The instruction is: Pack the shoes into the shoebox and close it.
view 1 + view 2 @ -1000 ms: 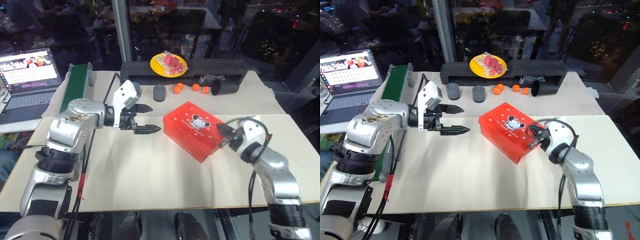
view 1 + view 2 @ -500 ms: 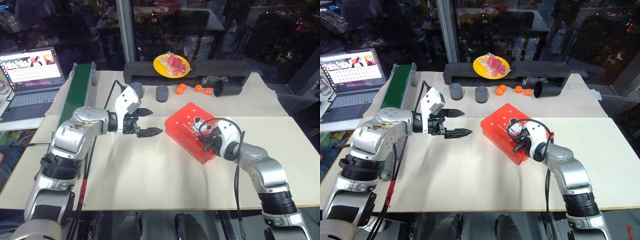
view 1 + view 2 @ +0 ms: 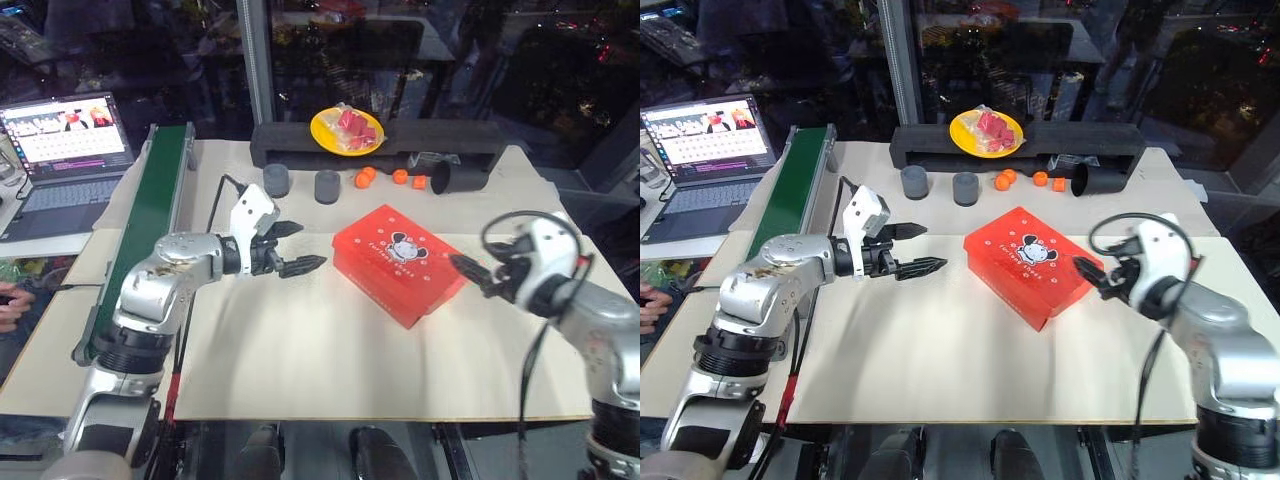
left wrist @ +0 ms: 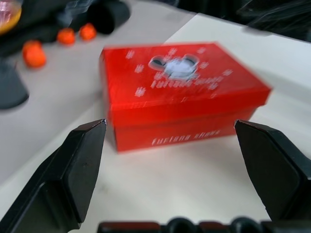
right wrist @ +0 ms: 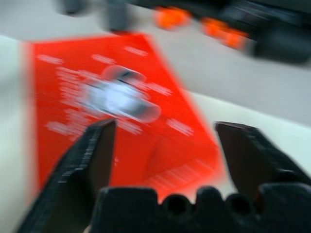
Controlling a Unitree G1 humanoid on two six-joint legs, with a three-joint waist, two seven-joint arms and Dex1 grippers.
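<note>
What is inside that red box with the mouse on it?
That cannot be seen: the shoebox has its lid down flat, covering the inside. Only the lid's mouse face and white lettering show. No shoes lie on the table around it.

The shoebox (image 3: 399, 262) sits with its lid down, so whatever is inside is hidden from me. From my right wrist it is smeared by blur, its printed text unreadable and its near end cut off behind my fingers (image 5: 92, 165). From my left wrist the lid lettering is also too soft to read. The laptop (image 3: 62, 150) is cut by the picture's left edge, its screen too small to make out. Red pieces on the yellow plate (image 3: 346, 130) are too small to identify.
</note>
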